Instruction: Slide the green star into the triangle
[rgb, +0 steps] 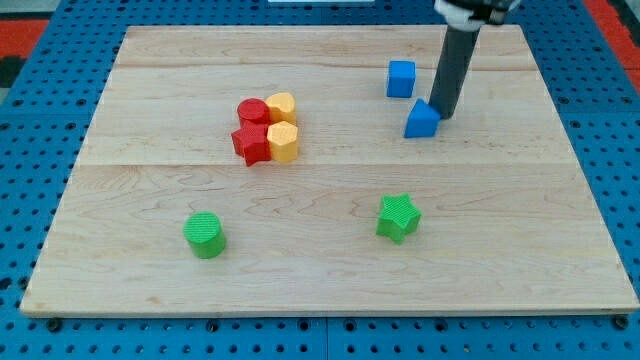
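The green star (398, 217) lies on the wooden board at the lower right of centre. The blue triangle (422, 119) lies above it, toward the view's top right. My tip (444, 113) rests just right of the blue triangle, touching or nearly touching its right side. The rod rises from there to the view's top edge. The green star is well apart from both the triangle and my tip.
A blue cube (401, 78) sits up-left of the triangle. A cluster of a red cylinder (252, 110), a red star (251, 143) and two yellow blocks (283, 125) sits left of centre. A green cylinder (205, 235) lies at the lower left.
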